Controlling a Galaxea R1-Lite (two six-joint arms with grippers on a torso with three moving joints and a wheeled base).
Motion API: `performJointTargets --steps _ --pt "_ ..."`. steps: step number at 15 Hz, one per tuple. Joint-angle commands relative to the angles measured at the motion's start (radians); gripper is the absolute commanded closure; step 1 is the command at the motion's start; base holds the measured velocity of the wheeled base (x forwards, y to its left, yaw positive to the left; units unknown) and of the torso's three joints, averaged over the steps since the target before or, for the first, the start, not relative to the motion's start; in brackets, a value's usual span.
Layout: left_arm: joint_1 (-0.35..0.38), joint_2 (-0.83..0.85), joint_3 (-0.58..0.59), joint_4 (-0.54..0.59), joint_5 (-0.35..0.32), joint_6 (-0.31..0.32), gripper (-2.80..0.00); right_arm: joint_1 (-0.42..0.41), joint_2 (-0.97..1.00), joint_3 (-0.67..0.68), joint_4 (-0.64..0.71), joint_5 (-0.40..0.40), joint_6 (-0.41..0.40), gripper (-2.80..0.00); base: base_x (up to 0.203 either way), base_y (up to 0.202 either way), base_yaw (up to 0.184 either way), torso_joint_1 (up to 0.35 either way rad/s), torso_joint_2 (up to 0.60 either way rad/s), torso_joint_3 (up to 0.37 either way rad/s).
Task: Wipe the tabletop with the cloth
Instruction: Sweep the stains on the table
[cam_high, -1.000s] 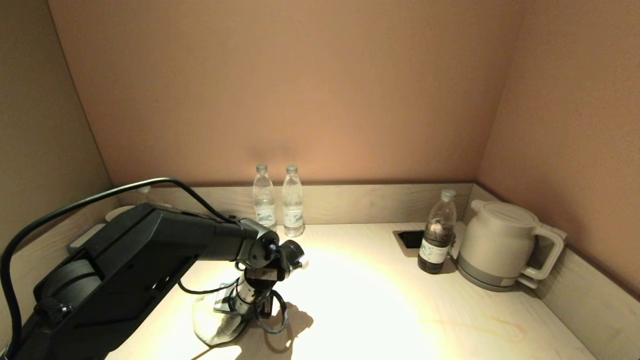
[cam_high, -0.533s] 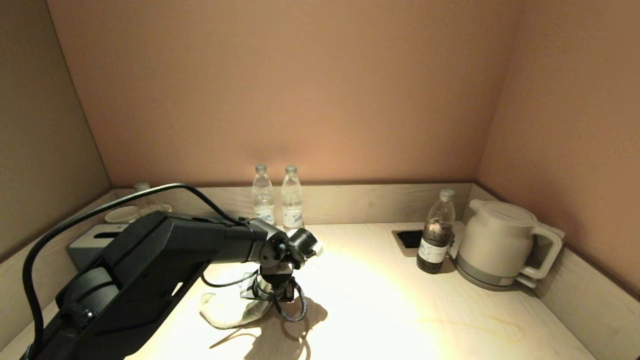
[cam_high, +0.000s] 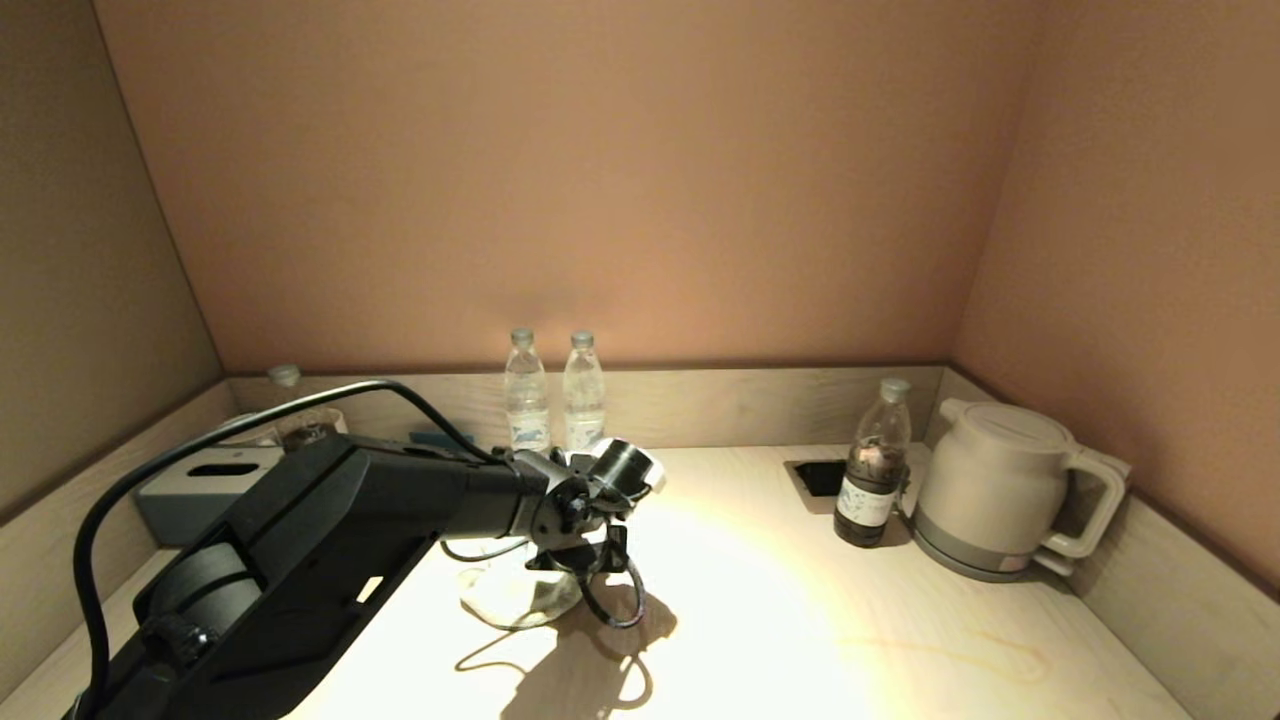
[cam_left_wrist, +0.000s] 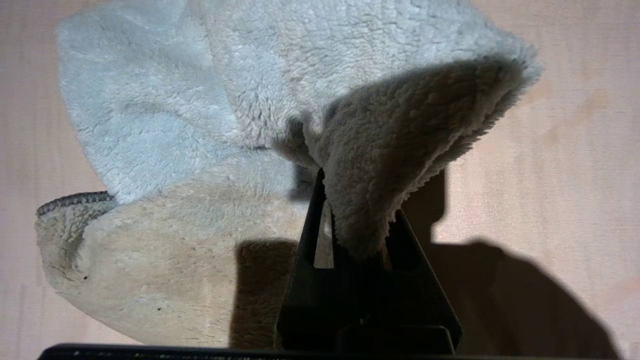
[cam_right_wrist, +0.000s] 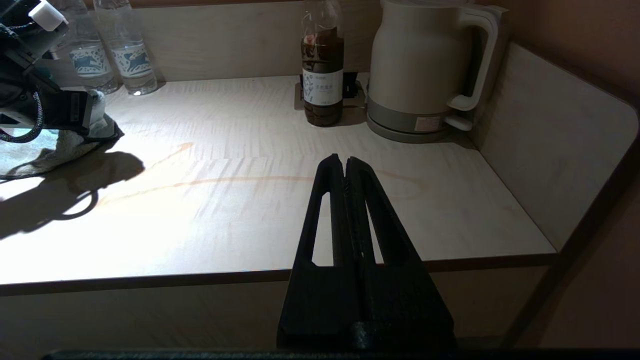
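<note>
Plainly, left tool pinches the cloth on the tabletop; bottle labels unreadable.

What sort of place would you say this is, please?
Probably a hotel room's drinks nook: a kettle, two water bottles and a tissue box stand on a walled-in wooden counter.

Pale wood counter, low upstand at back and sides. On it: white cloth left of centre; two clear bottles at back; dark bottle beside white kettle, right rear; grey box far left.
</note>
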Motion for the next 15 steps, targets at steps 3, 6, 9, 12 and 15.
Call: performJointTargets --steps 3,6,9,12,15 --pt "-0.003 0.041 0.000 -0.195 0.003 0.121 0.00 -0.001 0.001 0.000 -0.002 -0.001 0.000 0.00 0.000 0.000 0.000 0.000 0.00 0.000" --pt "-0.005 0.089 0.000 -0.443 0.003 0.275 0.00 -0.001 0.001 0.000 0.000 -0.001 -0.001 0.00 0.000 0.000 0.000 0.000 0.00 0.000" --pt "-0.005 0.120 0.000 -0.619 -0.008 0.388 0.00 0.000 0.001 0.000 0.000 -0.001 0.000 0.00 0.000 0.000 0.000 0.000 0.00 0.000" --pt "-0.006 0.165 0.000 -0.880 -0.024 0.565 0.00 0.000 0.001 0.000 0.000 -0.001 0.000 0.00 0.000 0.000 0.000 0.000 0.00 0.000" --pt "-0.006 0.175 0.000 -0.943 -0.040 0.626 0.00 -0.001 0.001 0.000 0.000 -0.001 0.000 0.00 0.000 0.000 0.000 0.000 0.00 0.000"
